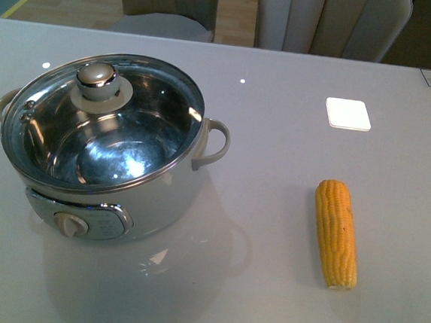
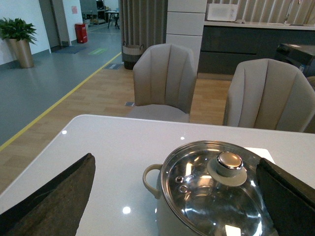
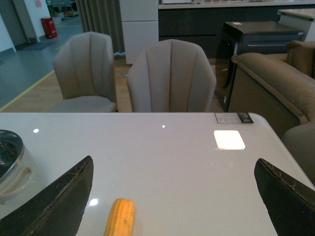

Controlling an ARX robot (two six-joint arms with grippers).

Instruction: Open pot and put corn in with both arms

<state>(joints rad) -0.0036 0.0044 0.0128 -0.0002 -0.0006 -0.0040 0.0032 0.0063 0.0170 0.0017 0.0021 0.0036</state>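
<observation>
Far left, seen only through its own wrist camera: left tool (image 2: 174,161), fingers (image 2: 54,196) spread wide, pinching nothing, clear of the pot's lid and rim

Next, on the left part of the white surface (image 1: 263,309): the pot (image 1: 163,195), upright, glass lid (image 1: 127,135) seated on the steel rim, knob (image 1: 97,77) on top, cream loop handles (image 1: 215,143) out to left and right, dial panel (image 1: 82,223) turned toward the robot

Well apart to the right, flat on the bare surface and touching nothing: the corn (image 1: 336,234), long axis running near to far, almost straight away from the robot, near end leaning slightly rightward, far end rounded; cannot tell which end is the tip

Farther back on the surface, roughly in line with the cob: a bright white square patch (image 1: 348,113)

Far right, again only through its own wrist camera: right tool (image 3: 173,161), fingers (image 3: 59,201) spread wide, empty, clear of the corn
</observation>
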